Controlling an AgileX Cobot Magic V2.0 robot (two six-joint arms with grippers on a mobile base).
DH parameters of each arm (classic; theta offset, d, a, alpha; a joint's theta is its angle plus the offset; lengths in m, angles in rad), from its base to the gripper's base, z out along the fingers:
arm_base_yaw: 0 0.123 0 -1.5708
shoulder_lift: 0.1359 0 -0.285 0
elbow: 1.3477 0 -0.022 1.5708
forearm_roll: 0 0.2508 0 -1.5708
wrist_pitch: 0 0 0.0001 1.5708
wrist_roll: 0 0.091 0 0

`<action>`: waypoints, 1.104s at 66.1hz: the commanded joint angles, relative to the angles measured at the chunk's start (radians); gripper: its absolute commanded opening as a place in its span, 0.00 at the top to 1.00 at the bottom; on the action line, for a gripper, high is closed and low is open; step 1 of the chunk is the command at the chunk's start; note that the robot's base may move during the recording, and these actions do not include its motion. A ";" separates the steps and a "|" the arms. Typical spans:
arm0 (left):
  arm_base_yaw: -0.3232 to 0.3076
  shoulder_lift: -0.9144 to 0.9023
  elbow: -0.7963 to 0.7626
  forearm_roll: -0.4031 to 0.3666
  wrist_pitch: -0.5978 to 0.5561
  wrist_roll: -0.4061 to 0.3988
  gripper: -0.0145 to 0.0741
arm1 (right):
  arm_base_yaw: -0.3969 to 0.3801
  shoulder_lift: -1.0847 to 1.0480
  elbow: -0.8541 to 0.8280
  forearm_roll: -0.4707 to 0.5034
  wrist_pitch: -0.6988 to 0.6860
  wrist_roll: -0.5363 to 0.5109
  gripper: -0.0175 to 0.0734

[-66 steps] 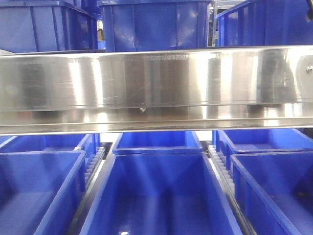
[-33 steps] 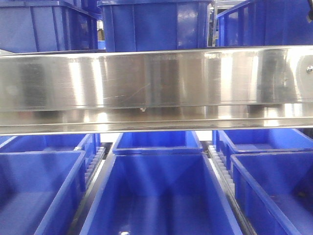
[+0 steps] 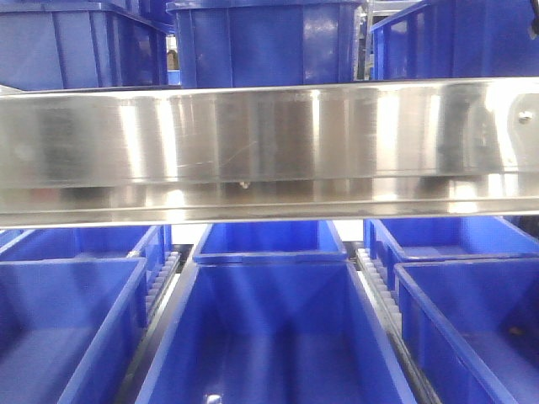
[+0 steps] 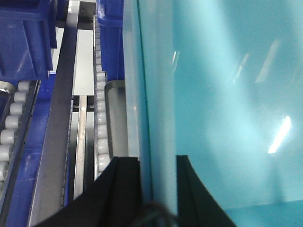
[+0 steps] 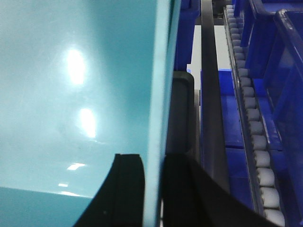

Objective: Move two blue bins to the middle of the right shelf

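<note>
Slightly left and up is how the rail [image 3: 269, 143] has slid in the front view since a second ago. Its screw head [image 3: 524, 116] at the right end now sits farther from the frame edge, and the dark crates shifted with it. This shiny steel rail spans the whole width. Upper crates [image 3: 261, 42] stand on the tier above it. Lower crates [image 3: 269, 328] lie open in rows beneath, split by rollers [image 3: 375, 282].

At the wrists, the left gripper [image 4: 155, 163] is pinched narrow on the left wall of the pale bin [image 4: 222, 94], one black finger [image 4: 124, 175] outside the wall and one inside. The right gripper [image 5: 152, 158] clamps the opposite wall the same way. The pale bin hangs between the two arms, with roller lanes running just beside it on either side and dark crates near and beyond those. Whether this is one bin or two nested I cannot tell.
</note>
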 commanded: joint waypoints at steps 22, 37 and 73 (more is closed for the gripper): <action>-0.003 -0.024 -0.020 -0.010 -0.110 0.006 0.96 | 0.000 0.042 -0.019 0.013 -0.122 -0.017 0.99; -0.003 -0.024 -0.020 -0.010 -0.135 0.006 0.96 | 0.000 0.059 -0.019 0.013 -0.136 -0.017 0.99; -0.003 -0.024 -0.020 -0.010 -0.172 0.006 0.96 | 0.000 0.059 -0.019 0.013 -0.138 -0.017 0.99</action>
